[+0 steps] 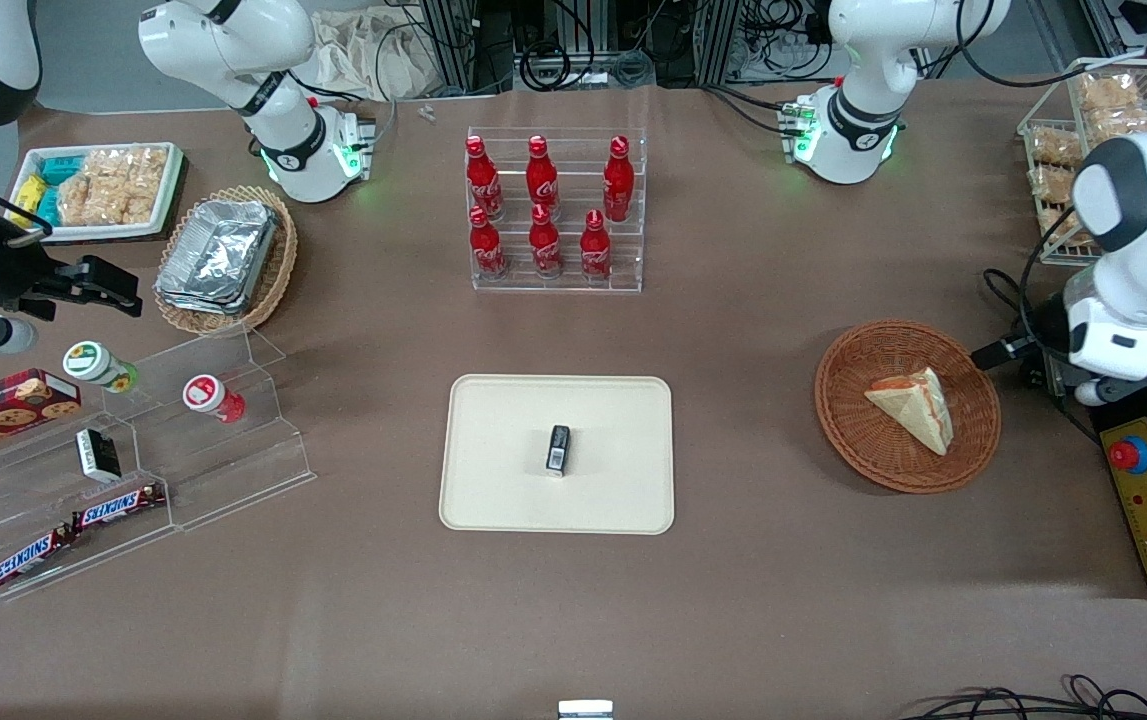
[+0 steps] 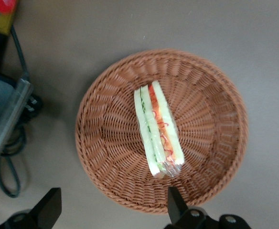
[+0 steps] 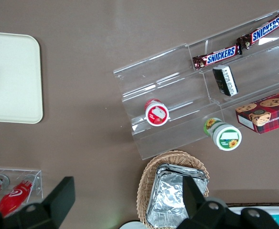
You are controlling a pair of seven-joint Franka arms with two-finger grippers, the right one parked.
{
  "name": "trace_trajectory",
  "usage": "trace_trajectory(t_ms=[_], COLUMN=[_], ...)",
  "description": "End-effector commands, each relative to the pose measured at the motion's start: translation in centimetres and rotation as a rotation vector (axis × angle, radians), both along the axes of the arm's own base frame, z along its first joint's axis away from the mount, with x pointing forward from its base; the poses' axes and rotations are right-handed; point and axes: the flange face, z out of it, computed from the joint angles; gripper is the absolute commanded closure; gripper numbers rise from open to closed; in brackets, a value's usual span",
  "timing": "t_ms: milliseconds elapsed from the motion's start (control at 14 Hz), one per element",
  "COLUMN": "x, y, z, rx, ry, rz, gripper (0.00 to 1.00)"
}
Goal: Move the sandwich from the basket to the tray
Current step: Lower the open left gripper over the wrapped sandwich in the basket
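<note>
Wrist-camera view on your working arm looks straight down into the basket (image 2: 161, 131), where the sandwich (image 2: 158, 129) stands on edge near the middle, its pale bread slices and red-orange filling showing as stripes, seemingly under a clear wrap that bunches at one end. Your gripper (image 2: 113, 210) hangs above the basket rim with its two fingers (image 2: 48, 206) spread wide and nothing between them, well clear of the food. From the front, you see the same wedge lying in the basket at the working arm's end of the table, with the tray (image 1: 493, 500) well apart from it toward the middle of the table. A small dark box (image 1: 558, 448) already stands near the tray's centre, leaving bare surface around it. Judge the sandwich as light, soft and easy to crush, and the wrap as likely slippery; a hard squeeze could deform the bread or push the filling out. Your best hold looks to be across the thickness at mid-length, fingers on the two flat bread faces, closing gently. The woven basket is light as well and may shift if a finger catches its wall on the way down.
</note>
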Motion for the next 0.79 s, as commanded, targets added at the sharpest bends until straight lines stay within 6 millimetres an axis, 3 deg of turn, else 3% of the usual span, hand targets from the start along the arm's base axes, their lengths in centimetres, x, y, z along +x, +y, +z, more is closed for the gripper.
trace_trajectory(t_ms=[0, 143, 500, 714], x=[0.5, 1.2, 2.3, 2.0], y=[-0.7, -1.3, -3.5, -3.7], z=[-4.3, -7.3, -10.7, -13.0], rx=[0.003, 0.006, -0.041, -0.038], ry=[0.004, 0.0, -0.045, -0.007], rz=[0.058, 0.086, 0.139, 0.136], gripper=[0.0, 0.0, 0.0, 0.0])
